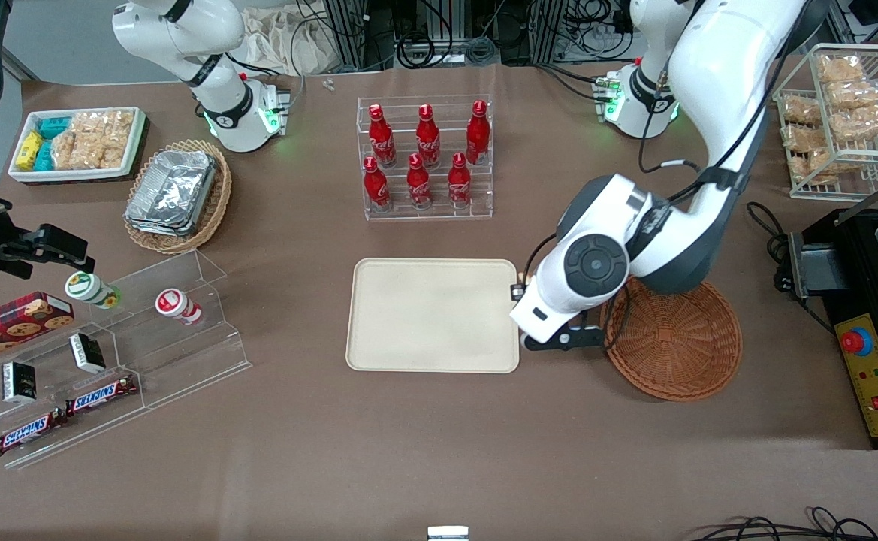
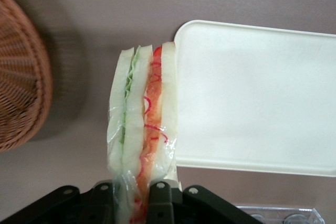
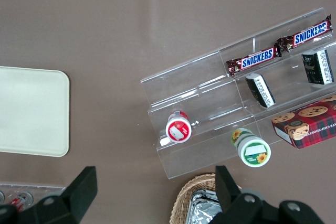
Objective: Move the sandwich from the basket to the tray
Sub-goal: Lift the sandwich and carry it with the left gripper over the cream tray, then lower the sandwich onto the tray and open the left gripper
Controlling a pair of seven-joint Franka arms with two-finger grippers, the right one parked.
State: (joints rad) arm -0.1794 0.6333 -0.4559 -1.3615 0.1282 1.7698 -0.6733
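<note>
There the gripper (image 2: 137, 192) was clamped on the wrapped sandwich (image 2: 140, 129), held above the tray's (image 2: 252, 98) edge, just beside the basket (image 1: 675, 338), which lay near the tray.

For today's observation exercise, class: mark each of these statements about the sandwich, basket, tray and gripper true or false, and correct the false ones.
1. The gripper is shut on the sandwich. True.
2. The sandwich lies in the basket. False: it is held out of the basket, at the tray's edge.
3. The tray has nothing on it. True.
4. The bottle rack holds four red bottles. False: it holds six.
</note>
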